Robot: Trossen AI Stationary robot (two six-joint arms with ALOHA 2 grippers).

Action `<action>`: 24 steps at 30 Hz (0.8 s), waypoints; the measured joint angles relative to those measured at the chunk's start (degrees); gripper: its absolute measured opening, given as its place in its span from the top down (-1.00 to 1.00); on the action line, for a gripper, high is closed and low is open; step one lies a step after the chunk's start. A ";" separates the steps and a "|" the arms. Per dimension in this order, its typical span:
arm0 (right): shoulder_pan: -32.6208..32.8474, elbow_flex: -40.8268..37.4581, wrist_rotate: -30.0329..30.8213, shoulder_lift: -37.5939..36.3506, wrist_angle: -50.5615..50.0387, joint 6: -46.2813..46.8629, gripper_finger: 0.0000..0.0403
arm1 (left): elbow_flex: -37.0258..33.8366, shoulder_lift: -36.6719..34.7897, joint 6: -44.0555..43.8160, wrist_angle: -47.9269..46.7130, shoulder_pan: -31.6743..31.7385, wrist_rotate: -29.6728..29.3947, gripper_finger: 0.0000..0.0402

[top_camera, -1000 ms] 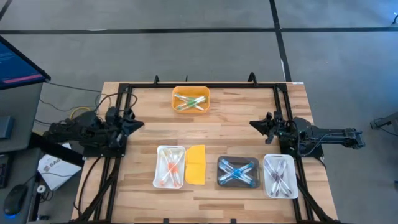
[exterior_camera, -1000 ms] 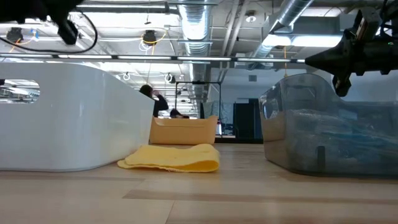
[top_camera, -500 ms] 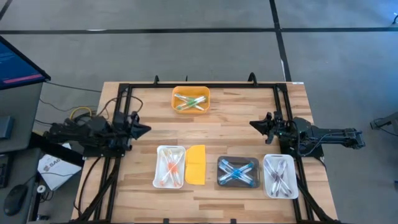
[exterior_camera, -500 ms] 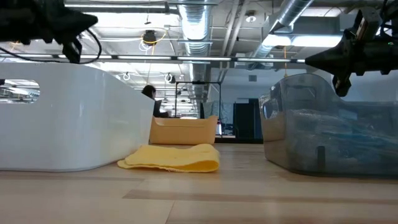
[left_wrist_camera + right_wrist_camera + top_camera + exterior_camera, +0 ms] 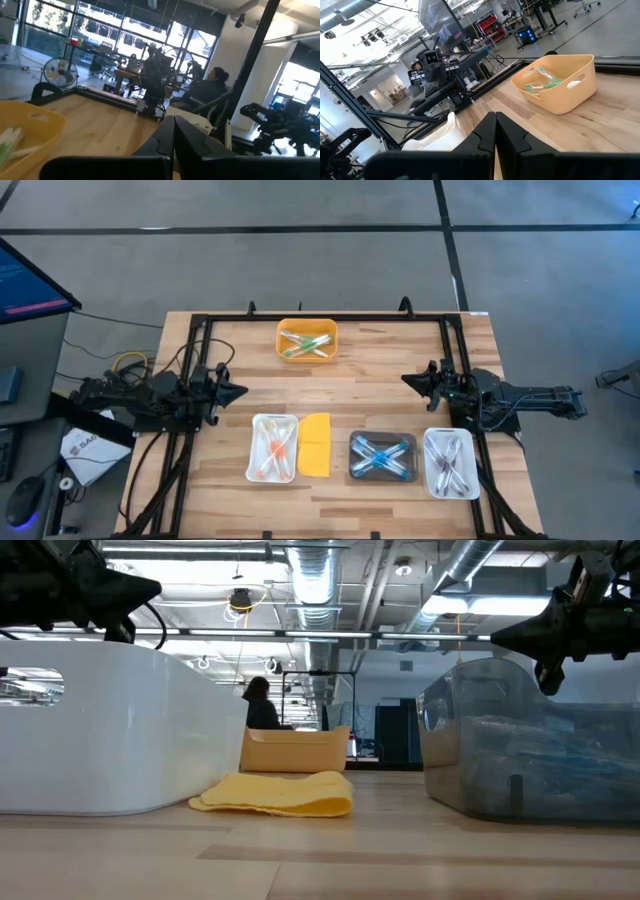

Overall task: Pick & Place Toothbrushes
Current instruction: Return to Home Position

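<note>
Left pincer (image 5: 240, 391) advanced inward, pressed together | right pincer (image 5: 407, 379) parked, pressed together

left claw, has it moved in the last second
Yes. In the high view the left claw has swung further out over the table, and its tip is now closer to the left white bin, which has stayed put.

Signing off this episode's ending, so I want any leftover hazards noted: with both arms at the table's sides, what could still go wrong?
1. The right white bin sits close beside the right arm, whose shut right gripper points inward; a low swing might nudge it.
2. Loose cables lie by the left arm, behind the shut left gripper; they might snag if it moves.
</note>
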 joint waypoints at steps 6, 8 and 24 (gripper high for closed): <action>0.00 0.01 0.00 0.00 0.00 0.00 1.00 | -0.01 0.00 5.37 -1.01 -0.01 0.09 1.00; 0.00 0.00 0.00 0.00 0.00 0.00 1.00 | -0.02 0.00 7.24 -0.98 -0.01 0.14 1.00; 0.00 0.00 0.00 0.00 0.00 0.00 1.00 | -0.02 4.05 6.73 -0.57 -0.01 0.22 1.00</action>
